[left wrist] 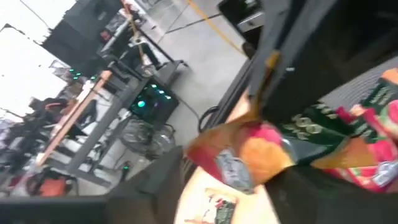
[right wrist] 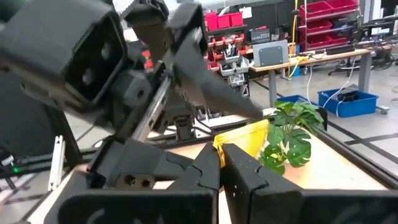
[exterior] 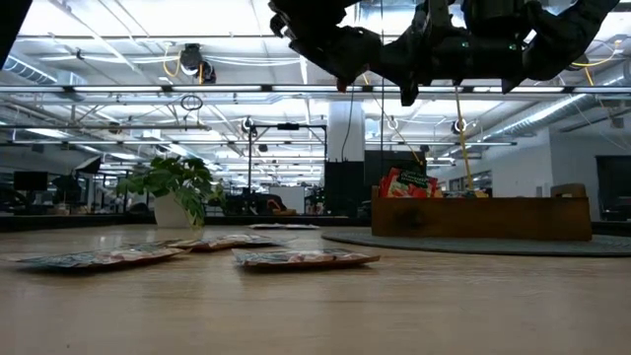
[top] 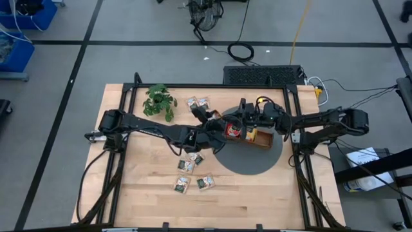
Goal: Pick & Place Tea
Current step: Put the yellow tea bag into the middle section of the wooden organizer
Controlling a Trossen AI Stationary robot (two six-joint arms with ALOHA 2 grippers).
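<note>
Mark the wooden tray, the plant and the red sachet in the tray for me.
wooden tray point(exterior: 493, 219), low view, its bare front wall.
plant point(top: 159, 101), high view, middle of its leaves.
red sachet point(top: 233, 131), high view, its printed face.

Red tea sachets point(top: 233, 131) upright in tray point(top: 262, 140)

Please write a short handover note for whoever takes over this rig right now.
Left gripper: above the long brown wooden tray, fingers apart, holding nothing I can see.
Right gripper: shut on a small yellow paper sachet, also above the tray.
Done: red sachets stand in the tray's left end on the grey round mat.
Left: two sachets by the small green plant, four more on the bare table.
</note>
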